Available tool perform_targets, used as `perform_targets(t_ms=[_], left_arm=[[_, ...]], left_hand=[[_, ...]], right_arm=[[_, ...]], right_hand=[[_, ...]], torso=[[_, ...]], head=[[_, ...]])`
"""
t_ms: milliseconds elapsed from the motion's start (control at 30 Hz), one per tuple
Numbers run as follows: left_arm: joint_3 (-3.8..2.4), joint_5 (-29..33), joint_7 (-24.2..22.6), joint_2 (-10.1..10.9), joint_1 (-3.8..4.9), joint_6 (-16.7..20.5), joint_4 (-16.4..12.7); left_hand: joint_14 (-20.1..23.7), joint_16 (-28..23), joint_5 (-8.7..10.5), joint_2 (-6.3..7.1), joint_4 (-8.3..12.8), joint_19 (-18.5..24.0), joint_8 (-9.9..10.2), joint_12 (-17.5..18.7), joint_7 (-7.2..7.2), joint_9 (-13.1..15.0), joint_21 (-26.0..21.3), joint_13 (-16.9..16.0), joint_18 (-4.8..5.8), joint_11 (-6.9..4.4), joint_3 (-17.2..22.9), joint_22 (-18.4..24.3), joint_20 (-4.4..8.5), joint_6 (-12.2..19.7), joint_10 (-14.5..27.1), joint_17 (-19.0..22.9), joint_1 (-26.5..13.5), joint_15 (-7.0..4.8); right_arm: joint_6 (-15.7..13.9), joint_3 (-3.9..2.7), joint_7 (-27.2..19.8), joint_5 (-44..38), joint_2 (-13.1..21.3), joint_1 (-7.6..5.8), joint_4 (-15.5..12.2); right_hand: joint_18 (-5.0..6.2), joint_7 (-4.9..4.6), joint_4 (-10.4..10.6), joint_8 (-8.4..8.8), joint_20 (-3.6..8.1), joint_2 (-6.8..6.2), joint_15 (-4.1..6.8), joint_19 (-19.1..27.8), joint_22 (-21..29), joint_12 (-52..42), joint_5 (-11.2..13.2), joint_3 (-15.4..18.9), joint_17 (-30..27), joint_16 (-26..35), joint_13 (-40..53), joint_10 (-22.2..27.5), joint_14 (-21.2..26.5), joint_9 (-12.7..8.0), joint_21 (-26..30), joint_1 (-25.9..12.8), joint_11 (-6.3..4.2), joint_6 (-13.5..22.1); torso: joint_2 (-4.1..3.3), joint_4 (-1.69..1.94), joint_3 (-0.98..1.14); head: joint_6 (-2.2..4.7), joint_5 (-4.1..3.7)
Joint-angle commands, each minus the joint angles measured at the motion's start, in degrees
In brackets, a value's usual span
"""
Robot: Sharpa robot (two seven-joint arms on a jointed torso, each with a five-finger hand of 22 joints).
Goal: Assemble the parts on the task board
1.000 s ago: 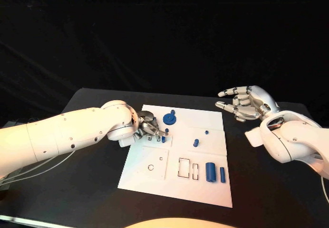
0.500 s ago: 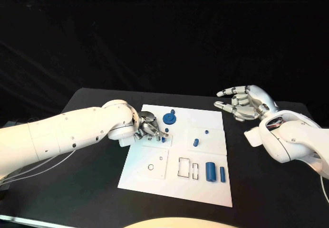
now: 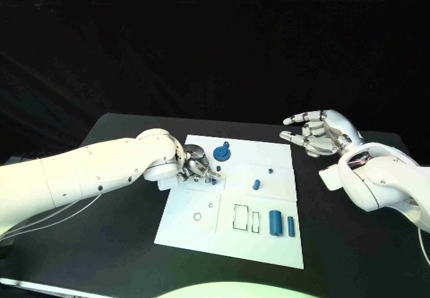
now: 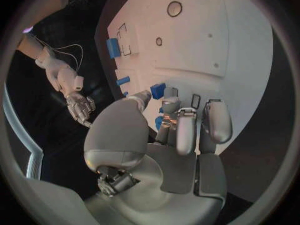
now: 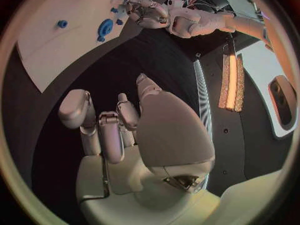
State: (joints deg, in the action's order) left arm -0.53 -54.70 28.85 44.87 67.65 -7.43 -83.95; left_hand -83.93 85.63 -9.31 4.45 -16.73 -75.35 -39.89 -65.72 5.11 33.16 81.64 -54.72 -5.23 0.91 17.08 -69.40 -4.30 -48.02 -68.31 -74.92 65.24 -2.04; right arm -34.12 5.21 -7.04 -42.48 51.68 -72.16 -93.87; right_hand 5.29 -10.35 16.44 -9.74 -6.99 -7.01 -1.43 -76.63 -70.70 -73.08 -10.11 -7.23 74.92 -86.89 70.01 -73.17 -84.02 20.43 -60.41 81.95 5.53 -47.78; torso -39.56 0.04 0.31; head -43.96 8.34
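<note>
Small blue plastic parts lie scattered over the flat white task board (image 3: pixel 260 239), which sits mid-desk on the black desk (image 3: pixel 117 248). Your left hand (image 3: pixel 196 166) is down at the board's left edge, fingers curled around a small blue block (image 4: pixel 158 90); it seems not yet pinched, though you cannot tell for certain. Your right hand (image 3: pixel 318 133) hovers off the board's far right corner, fingers apart, holding nothing. Near the board's near edge two blue cylinders (image 3: pixel 282 223) lie side by side, long axes running from near to far. A blue gear-like disc (image 3: pixel 221 154) sits by the far edge, a short blue peg (image 3: pixel 256 184) mid-board. Expect these pieces to be light, rigid and a little slick: pinch each across its short width, at mid-length.
</note>
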Motion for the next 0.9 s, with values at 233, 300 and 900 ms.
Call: perform_targets(t_ms=[233,300,900], left_arm=[[0.02,1.0,-0.3,-0.4,0.18,-2.2,0.0],[0.02,1.1,-0.4,-0.5,0.18,-2.2,0.0],[-0.01,3.6,-1.2,1.0,0.18,-0.9,-1.4]], left_hand=[[-3.8,0.4,-0.09,0.25,0.2,-0.3,-0.9,-0.7,-0.52,1.9,0.4,-0.9,0.85,-0.33,4.6,-0.3,0.41,0.6,-0.7,-8.4,5.8,-0.65],[-3.8,0.4,-0.08,0.46,0.2,-0.4,-1.0,-0.7,-0.57,2.0,0.5,-1.0,0.86,-0.38,5.0,-0.4,0.43,0.5,-0.7,-8.5,6.1,-0.69],[-4.2,0.8,-0.09,5.57,3.9,-0.8,-4.9,-1.9,-1.47,10.7,0.9,-3.3,1.00,-1.32,26.6,-1.4,1.21,1.4,-3.1,-9.4,9.7,-1.51]], right_arm=[[0.6,0.00,0.0,-0.8,-0.1,0.12,0.0],[0.6,0.00,0.1,-0.9,-0.1,0.14,0.1],[1.1,0.04,0.5,-1.4,-0.1,0.22,0.2]], right_hand=[[0.84,0.00,0.3,-0.01,-0.01,0.07,0.33,0.5,0.0,0.2,-0.3,-0.1,7.8,0.2,0.0,0.3,-3.9,-0.1,0.1,-0.6,-0.09,0.0],[0.83,0.01,0.3,-0.01,-0.01,0.10,0.33,0.4,-0.1,0.2,-0.3,-0.1,7.9,0.2,0.0,0.3,-4.0,-0.1,0.1,-0.7,-0.10,0.0],[0.82,0.04,0.2,-0.06,0.00,0.22,0.35,0.4,-0.1,0.1,-0.4,-0.2,7.8,0.2,0.0,0.2,-4.0,-0.1,0.1,-0.6,-0.13,-0.1]], torso=[[-0.02,-0.01,0.01],[0.01,-0.01,0.03],[0.08,0.04,-0.09]], head=[[-0.09,0.01],[-0.12,-0.07],[-0.48,0.06]])
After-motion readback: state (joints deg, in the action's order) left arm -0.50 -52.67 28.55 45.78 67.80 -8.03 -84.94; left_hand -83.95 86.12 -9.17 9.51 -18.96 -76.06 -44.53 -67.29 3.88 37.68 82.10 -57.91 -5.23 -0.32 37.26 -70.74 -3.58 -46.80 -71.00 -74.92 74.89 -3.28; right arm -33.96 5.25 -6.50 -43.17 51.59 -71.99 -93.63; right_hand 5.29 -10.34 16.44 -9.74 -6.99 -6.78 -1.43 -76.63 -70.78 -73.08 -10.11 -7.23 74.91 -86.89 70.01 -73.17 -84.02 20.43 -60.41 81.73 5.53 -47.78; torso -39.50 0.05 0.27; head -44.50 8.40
